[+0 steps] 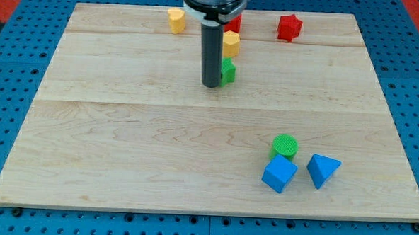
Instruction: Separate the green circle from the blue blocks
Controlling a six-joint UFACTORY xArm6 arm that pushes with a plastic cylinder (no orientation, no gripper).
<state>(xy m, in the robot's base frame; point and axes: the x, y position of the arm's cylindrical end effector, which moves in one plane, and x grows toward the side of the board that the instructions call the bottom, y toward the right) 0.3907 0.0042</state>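
My tip (pixel 211 84) upper centre, touching a green block (pixel 228 71); green circle (pixel 285 145) lower right touches blue cube (pixel 279 174), blue triangle (pixel 323 169) beside. No end effector on rod.

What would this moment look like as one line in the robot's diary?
tip: top middle, beside green block | green circle: touching blue cube | blue wedge: right | separation: not done

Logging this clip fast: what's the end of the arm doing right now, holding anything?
My tip: a bare rod, holding nothing, beside a green block at the view's top, far from the green circle.
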